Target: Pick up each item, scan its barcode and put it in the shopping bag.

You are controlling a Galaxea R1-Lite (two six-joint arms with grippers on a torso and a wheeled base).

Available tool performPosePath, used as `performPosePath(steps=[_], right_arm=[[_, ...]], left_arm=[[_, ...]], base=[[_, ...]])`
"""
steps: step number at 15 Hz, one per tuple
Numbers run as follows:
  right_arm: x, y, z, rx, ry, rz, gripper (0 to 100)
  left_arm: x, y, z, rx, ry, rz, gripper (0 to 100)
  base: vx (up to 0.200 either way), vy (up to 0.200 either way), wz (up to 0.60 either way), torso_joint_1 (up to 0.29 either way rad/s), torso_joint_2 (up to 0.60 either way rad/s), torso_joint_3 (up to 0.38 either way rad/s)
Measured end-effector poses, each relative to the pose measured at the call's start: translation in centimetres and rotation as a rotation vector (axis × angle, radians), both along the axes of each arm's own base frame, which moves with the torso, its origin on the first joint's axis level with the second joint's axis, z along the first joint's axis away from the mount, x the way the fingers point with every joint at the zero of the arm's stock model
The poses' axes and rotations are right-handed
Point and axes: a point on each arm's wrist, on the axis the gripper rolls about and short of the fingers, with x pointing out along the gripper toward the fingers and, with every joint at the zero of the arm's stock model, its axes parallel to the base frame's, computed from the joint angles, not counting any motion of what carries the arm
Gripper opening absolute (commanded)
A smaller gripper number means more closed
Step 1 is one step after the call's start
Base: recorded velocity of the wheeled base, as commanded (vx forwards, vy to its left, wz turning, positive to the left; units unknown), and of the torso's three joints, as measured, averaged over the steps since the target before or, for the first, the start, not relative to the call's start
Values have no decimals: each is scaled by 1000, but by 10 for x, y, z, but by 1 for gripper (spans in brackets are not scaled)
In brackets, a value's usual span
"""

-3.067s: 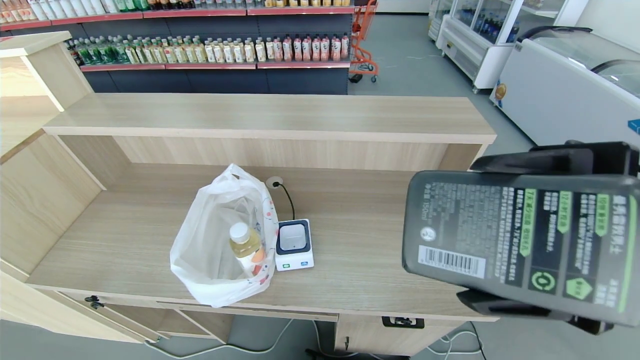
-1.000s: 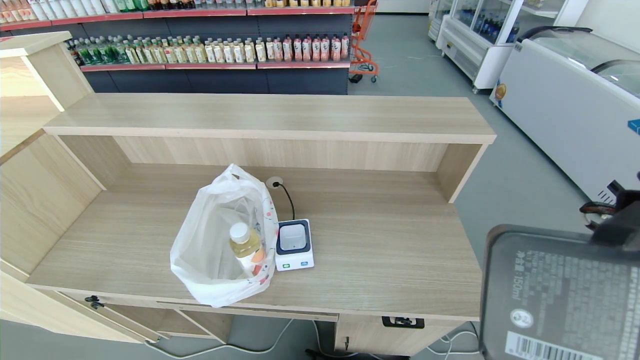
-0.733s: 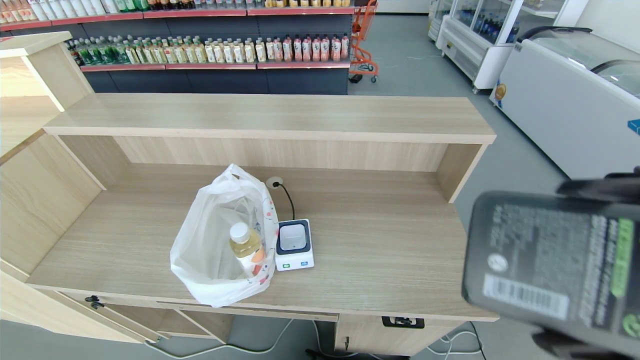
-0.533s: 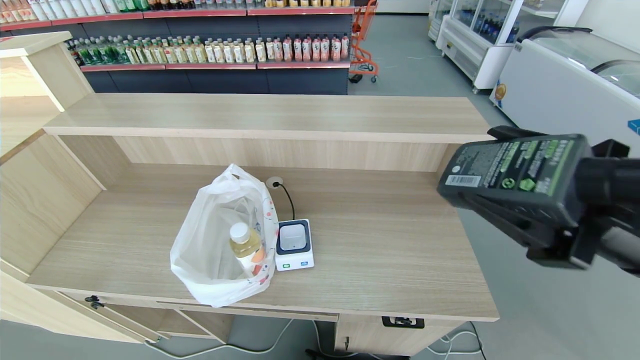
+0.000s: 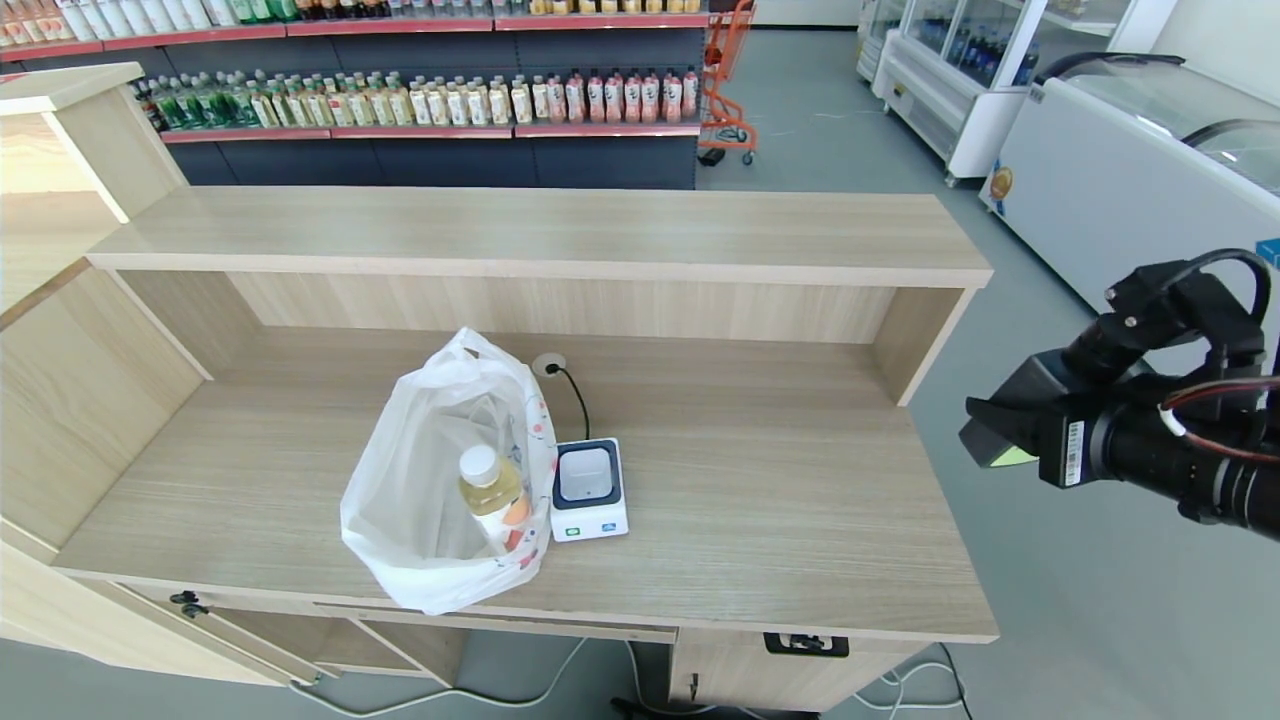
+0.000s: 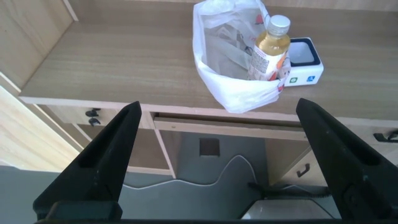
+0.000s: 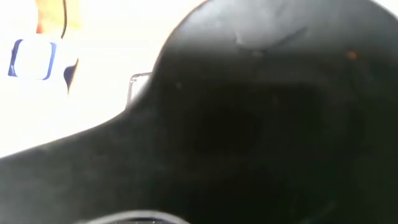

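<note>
In the head view, the right gripper (image 5: 1020, 420) hangs off the right end of the counter (image 5: 760, 500), out over the floor, clamped on a dark pack (image 5: 995, 432) whose end points toward the counter. On the counter's lower shelf the white shopping bag (image 5: 420, 500) stands open with a pale yellow bottle (image 5: 492, 495) upright inside, its white cap showing. The small white scanner (image 5: 588, 490) sits just beside the bag on its right, a black cable (image 5: 577, 400) running from behind it to a hole in the shelf. In the left wrist view, the left gripper (image 6: 214, 168) hangs before the counter's front edge, its fingers (image 6: 93, 168) spread wide with nothing between them; beyond lie the bag (image 6: 230, 68), bottle (image 6: 270, 43) and scanner (image 6: 306, 59). The right wrist view shows a dark blurred mass close up, probably the pack (image 7: 261, 124).
</note>
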Motion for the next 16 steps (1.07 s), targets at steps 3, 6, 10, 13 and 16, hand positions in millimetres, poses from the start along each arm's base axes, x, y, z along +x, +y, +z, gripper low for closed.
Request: performPosePath(steps=[3, 6, 10, 13, 16], right_arm=[[1, 0, -14, -4, 58, -7, 0], [-1, -1, -27, -18, 105, -6, 0], [-2, -1, -31, -22, 120, -5, 0], [-5, -2, -35, -25, 133, -2, 0], [-5, -1, -36, -26, 136, 3, 0]], left_arm=[[0, 0, 0, 0, 0, 0, 100], [0, 0, 0, 0, 0, 0, 100], [0, 0, 0, 0, 0, 0, 100], [0, 0, 0, 0, 0, 0, 100], [0, 0, 0, -1, 0, 0, 100]], base=[[0, 0, 0, 0, 0, 0], [0, 0, 0, 0, 0, 0], [0, 0, 0, 0, 0, 0], [0, 67, 0, 2, 1, 2], [0, 200, 0, -4, -1, 2]])
